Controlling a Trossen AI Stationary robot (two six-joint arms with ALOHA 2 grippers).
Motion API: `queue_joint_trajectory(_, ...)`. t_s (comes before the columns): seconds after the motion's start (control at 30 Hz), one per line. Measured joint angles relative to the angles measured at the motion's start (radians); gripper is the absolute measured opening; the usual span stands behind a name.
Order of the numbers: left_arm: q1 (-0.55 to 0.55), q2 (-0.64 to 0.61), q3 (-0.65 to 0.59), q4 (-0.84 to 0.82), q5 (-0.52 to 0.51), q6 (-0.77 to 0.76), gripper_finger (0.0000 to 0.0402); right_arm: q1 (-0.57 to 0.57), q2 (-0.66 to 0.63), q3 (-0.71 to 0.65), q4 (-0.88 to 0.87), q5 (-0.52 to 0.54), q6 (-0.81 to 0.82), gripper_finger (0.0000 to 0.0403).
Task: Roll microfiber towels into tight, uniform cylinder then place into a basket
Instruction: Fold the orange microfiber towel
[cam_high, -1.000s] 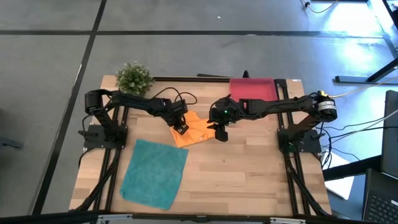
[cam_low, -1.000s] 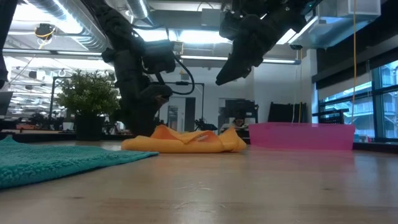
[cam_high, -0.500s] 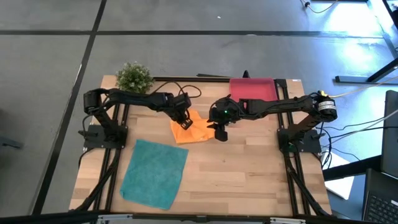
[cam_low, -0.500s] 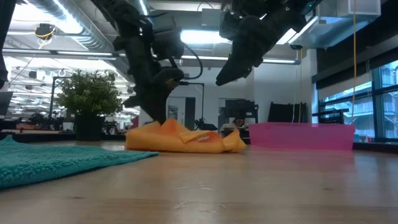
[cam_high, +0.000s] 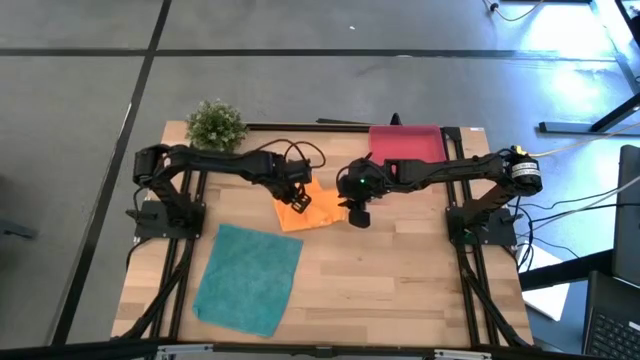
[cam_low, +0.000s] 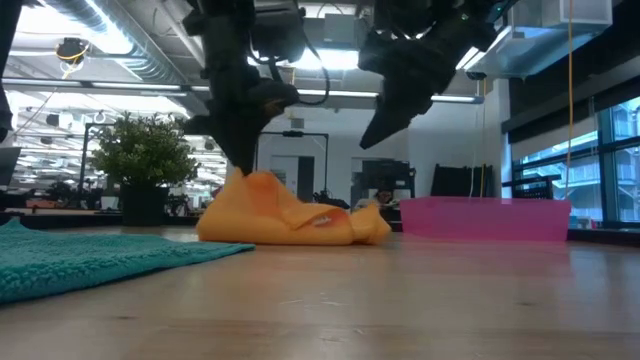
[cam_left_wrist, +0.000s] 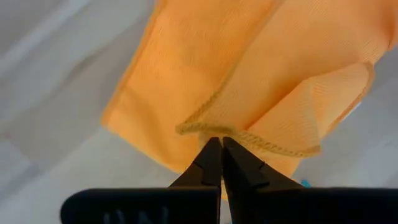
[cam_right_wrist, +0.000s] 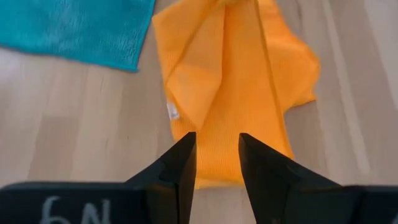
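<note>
Orange towel (cam_high: 305, 208) is seen crumpled just below the centre of the high view, on the wooden table (cam_high: 400, 280). One edge is pinched and lifted into a peak by the left gripper (cam_high: 298, 200), whose fingers are clamped together on the hem; in the left wrist view the stitched border (cam_left_wrist: 249, 138) is caught right at the fingertips (cam_left_wrist: 219, 152). In the low view the cloth (cam_low: 285, 218) is drawn up to a point on its left side, the rest slumped on the table.

The right gripper (cam_high: 358, 214) is held above the towel's right edge, right of centre in the high view. Its fingers (cam_right_wrist: 180, 163) are parted with nothing between them; through the gap the orange cloth (cam_right_wrist: 236, 87) is seen below.

Teal towel (cam_high: 247, 278) is laid flat at lower left of the high view, apart from the orange one. The basket (cam_high: 405, 142), pinkish-red, is placed at upper centre-right, at the table's far edge. A small green plant (cam_high: 215, 124) is noted at upper left.
</note>
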Motion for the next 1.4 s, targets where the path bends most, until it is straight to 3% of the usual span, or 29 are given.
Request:
queue_joint_trajectory(0.6, -0.181, -0.009, -0.005, -0.155, -0.157, -0.457, 0.0, -0.001, 0.001, 0.0, 0.001, 0.094, -0.089, 0.0122)
queue_joint_trajectory(0.7, -0.19, -0.011, -0.005, -0.158, -0.158, -0.46, 0.0, -0.001, 0.001, 0.0, 0.003, 0.085, -0.089, 0.0122)
queue_joint_trajectory(0.93, -0.163, -0.011, -0.005, -0.145, -0.159, -0.415, 0.0, -0.001, 0.001, 0.0, 0.009, -0.056, -0.196, 0.0122)
queue_joint_trajectory(1.17, -0.15, -0.011, -0.005, -0.147, -0.137, -0.406, 0.0002, -0.001, 0.001, 0.0, 0.008, -0.056, -0.193, 0.0122)
queue_joint_trajectory(1.4, -0.15, -0.011, -0.005, -0.148, -0.114, -0.35, 0.0043, -0.001, 0.001, 0.0, 0.008, -0.056, -0.193, 0.0122)
